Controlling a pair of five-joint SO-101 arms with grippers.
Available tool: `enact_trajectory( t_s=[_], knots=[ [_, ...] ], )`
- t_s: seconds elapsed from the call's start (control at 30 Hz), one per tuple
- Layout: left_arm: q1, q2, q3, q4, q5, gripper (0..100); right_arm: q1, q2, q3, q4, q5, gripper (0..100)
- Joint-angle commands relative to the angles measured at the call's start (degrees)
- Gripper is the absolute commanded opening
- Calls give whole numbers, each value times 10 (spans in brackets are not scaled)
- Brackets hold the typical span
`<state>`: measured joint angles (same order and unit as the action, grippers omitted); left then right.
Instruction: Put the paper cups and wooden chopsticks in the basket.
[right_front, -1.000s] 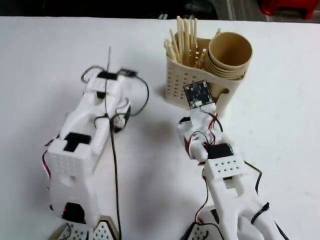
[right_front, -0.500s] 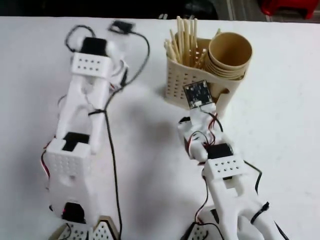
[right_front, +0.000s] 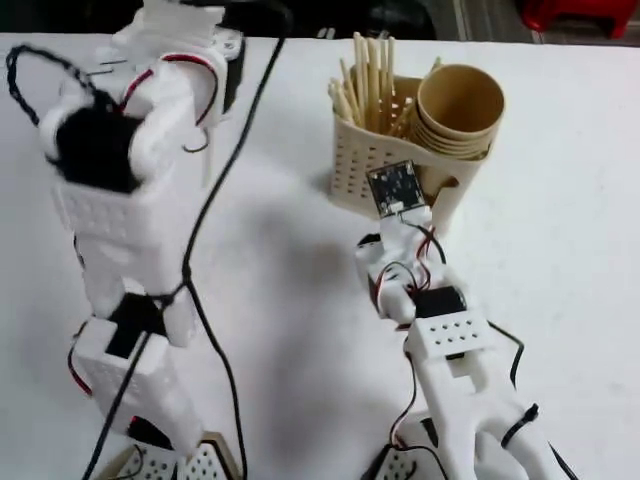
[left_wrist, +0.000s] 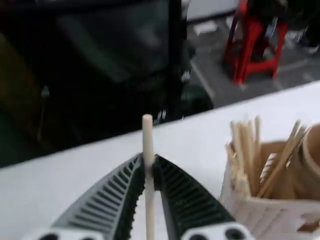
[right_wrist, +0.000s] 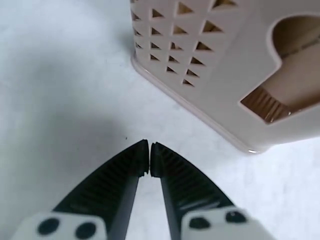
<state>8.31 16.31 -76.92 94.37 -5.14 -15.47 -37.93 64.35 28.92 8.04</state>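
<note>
Raised off the tabletop (right_front: 560, 250) since a second ago, the left jaws pinch one wooden chopstick (left_wrist: 147, 132). Right jaws — pressed together, empty — sit at 6 o'clock of the basket (right_front: 362, 165), which holds paper cups (right_front: 460, 105) and more chopsticks (right_front: 370, 70).

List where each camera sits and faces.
High view: fixed overhead, looking down; both white arms, beige perforated plastic basket, stacked tan paper cups.
Left wrist view: raised left arm, facing past the table edge; left gripper shut on a pale wooden chopstick.
Right wrist view: low, facing the basket's wall; right gripper shut.
All three share the basket.
</note>
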Motion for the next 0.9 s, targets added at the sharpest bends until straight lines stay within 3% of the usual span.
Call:
enact_trajectory(
  t_s=[0.0,0.23,0.47,0.77,0.87],
  knots=[
    [51,-32,-75,-105,66,23,0,-15,-3,-8,1,18],
    [106,-30,-69,-231,128,23,0,-14,2,-9,1,18],
    [144,-30,28,-367,170,23,0,-15,2,-9,1,18],
    [151,-31,167,-477,170,24,0,-16,2,-9,2,18],
    [150,-31,178,-483,169,83,-1,-16,2,-9,2,18]
  ],
)
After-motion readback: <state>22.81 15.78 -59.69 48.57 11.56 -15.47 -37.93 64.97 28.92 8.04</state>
